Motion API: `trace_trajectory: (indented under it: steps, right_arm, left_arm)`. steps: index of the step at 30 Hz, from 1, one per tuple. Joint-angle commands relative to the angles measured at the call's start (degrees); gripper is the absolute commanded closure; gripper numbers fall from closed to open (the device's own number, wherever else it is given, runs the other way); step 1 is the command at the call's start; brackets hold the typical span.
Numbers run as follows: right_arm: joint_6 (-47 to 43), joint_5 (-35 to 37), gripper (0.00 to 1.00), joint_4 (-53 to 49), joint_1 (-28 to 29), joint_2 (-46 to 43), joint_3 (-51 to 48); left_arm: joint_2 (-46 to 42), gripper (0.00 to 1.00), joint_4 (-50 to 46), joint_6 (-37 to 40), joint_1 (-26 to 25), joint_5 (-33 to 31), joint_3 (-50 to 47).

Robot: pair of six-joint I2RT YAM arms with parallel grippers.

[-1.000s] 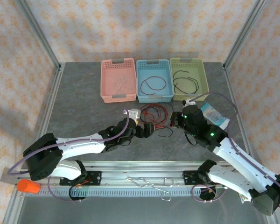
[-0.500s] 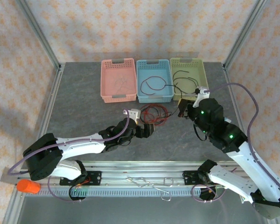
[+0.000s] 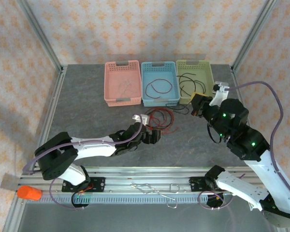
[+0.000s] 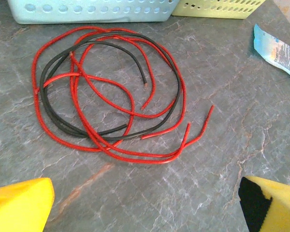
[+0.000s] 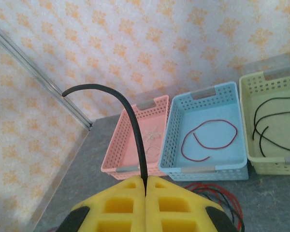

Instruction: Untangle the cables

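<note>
A: Where's the cable tangle [image 4: 178, 87] at?
B: Right by the blue basket [image 4: 87, 14], left gripper [image 4: 145, 203] wide open facing it. Right gripper [image 5: 146, 186] is clamped on one black cable [image 5: 133, 125]. Looks light and floppy, so I'd grab near a free end.

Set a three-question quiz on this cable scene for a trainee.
1. True or false: the right end effector is shut on a black cable.
2. Which basket holds the single red cable? A pink, B blue, C green.
3. Fill in: the tangle on the table in front of the open left end effector is made of red and ____ cables.
Key: 1 true; 2 B, the blue basket; 3 black.
</note>
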Motion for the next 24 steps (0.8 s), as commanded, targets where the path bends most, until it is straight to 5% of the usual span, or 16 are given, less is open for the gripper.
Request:
trace_trajectory:
  steps: [1, 15, 24]
  right_arm:
    - [-1.7, 2.3, 1.00, -0.6, 0.4, -0.8, 2.7]
    - [0.1, 10.6, 1.00, 0.5, 0.3, 1.3, -0.5]
    - [-1.7, 17.3, 1.00, 2.6, -0.6, 7.6, -0.1]
  left_arm:
    - [1.1, 0.01, 1.5, 1.8, -0.2, -1.0, 2.9]
    - [-8.0, 0.01, -2.5, 3.9, 0.4, -2.0, 7.3]
    - [-6.1, 0.01, -3.0, 6.0, 4.8, 3.6, 15.3]
